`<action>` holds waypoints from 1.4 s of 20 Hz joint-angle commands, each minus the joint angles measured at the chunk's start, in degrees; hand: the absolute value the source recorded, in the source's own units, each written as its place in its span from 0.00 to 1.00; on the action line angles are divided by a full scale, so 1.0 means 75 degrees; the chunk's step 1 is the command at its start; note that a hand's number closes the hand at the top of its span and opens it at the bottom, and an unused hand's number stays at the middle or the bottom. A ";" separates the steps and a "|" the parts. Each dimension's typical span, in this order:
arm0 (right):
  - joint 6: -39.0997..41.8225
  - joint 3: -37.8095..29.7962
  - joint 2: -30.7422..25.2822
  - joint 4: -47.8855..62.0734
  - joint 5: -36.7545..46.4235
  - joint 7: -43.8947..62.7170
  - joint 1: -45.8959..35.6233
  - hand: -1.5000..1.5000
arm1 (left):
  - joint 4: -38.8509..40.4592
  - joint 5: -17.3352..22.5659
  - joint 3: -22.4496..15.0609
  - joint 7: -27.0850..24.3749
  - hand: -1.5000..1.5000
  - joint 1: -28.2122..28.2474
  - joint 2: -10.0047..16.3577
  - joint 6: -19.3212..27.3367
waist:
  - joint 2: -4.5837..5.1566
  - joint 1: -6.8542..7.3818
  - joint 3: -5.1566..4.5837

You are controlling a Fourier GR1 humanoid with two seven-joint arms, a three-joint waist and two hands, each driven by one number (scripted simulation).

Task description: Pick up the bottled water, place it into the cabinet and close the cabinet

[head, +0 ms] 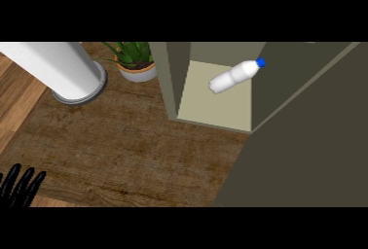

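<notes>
While the left hand (14,194) is at the lower left edge of the head view, fingers (27,182) straight, slightly spread and empty, the bottle (233,77) lies on its side inside the cabinet (173,78), so it may roll out and block the open door (309,146) as it closes

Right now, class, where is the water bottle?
In the head view's upper right, the water bottle lies tilted inside the open cabinet, with the potted plant left of the cabinet.
</notes>
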 commanded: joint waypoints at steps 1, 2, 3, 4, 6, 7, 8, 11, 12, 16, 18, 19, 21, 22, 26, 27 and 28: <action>-0.0110 0.0713 0.0634 0.0529 -0.0154 0.1118 -0.0712 1.00 | 0.0101 0.0146 0.0176 -0.0029 0.00 -0.0041 0.0123 -0.0231 | 0.0048 -0.0017 0.0003; -0.0151 0.0556 0.0694 0.0427 -0.0316 0.1262 -0.0830 1.00 | 0.0073 0.0042 0.0147 -0.0079 0.00 0.0107 0.0248 -0.0360 | 0.0040 0.0132 -0.0002; -0.0206 0.0647 0.0881 0.0595 -0.0311 0.1321 -0.0947 1.00 | 0.0009 0.0115 0.0189 0.0041 0.00 -0.0042 0.0196 -0.0190 | 0.0055 0.0024 0.0008; -0.0283 0.0615 0.1052 0.0679 -0.0443 0.1491 -0.1076 1.00 | 0.0015 0.0151 0.0234 0.0006 0.00 -0.0027 0.0220 -0.0274 | 0.0036 -0.0030 0.0018; -0.0423 0.0441 0.1309 0.0931 -0.0646 0.1680 -0.1227 1.00 | -0.0068 0.0083 0.0223 0.0006 0.00 0.0005 0.0282 -0.0313 | 0.0066 0.0081 0.0018; -0.0470 0.0469 0.1547 0.1151 -0.0667 0.1719 -0.1409 1.00 | 0.0091 0.0172 0.0297 0.0053 0.00 -0.0039 0.0285 -0.0306 | 0.0091 0.0014 0.0020; -0.0564 0.0548 0.1733 0.1271 -0.0752 0.1833 -0.1388 1.00 | 0.0064 0.0212 0.0402 -0.0045 0.00 0.0010 0.0350 -0.0404 | 0.0054 0.0064 0.0020; -0.0586 0.0366 0.2206 0.1703 -0.1294 0.2075 -0.1737 1.00 | 0.0056 0.0272 0.0446 0.0050 0.00 -0.0052 0.0341 -0.0348 | 0.0142 0.0018 0.0042; -0.0569 0.0251 0.2292 0.1809 -0.1455 0.2210 -0.1879 1.00 | 0.0014 0.0230 0.0376 0.0010 0.00 0.0103 0.0373 -0.0478 | 0.0112 0.0086 0.0046; -0.0640 -0.0052 0.2832 0.2429 -0.2107 0.2320 -0.2133 1.00 | 0.0088 0.0407 0.0624 0.0026 0.00 0.0039 0.0492 -0.0592 | 0.0145 0.0009 0.0062; -0.0424 -0.0268 0.2917 0.2758 -0.2680 0.2482 -0.2459 1.00 | 0.0084 0.0411 0.0690 0.0065 0.00 0.0060 0.0569 -0.0599 | 0.0161 0.0083 0.0071; -0.0362 -0.0340 0.3040 0.2959 -0.2973 0.2536 -0.2637 1.00 | 0.0215 0.0518 0.0787 0.0059 0.00 0.0065 0.0574 -0.0639 | 0.0139 0.0032 0.0073; -0.0377 -0.0830 0.3188 0.3488 -0.3269 0.2650 -0.3099 1.00 | 0.0198 0.0564 0.0779 0.0058 0.00 0.0116 0.0513 -0.0658 | 0.0096 -0.0036 0.0079; -0.0441 -0.1179 0.3214 0.3752 -0.3291 0.2740 -0.3410 1.00 | 0.0130 0.0463 0.0644 0.0077 0.00 0.0190 0.0404 -0.0550 | 0.0068 -0.0063 0.0081; -0.0995 -0.2460 0.3600 0.5235 -0.2977 0.2723 -0.4831 1.00 | 0.0400 0.0534 0.0856 -0.0075 0.00 0.0359 0.0430 -0.0779 | -0.0020 -0.0282 0.0100; -0.1191 -0.2544 0.3796 0.5682 -0.2793 0.2721 -0.5235 1.00 | 0.0433 0.0718 0.1010 0.0047 0.00 0.0233 0.0501 -0.0758 | -0.0013 -0.0373 0.0107; -0.1420 -0.2645 0.3942 0.6191 -0.2390 0.2399 -0.5436 1.00 | 0.0339 0.0577 0.0962 -0.0005 0.00 0.0393 0.0521 -0.0765 | -0.0033 -0.0307 0.0118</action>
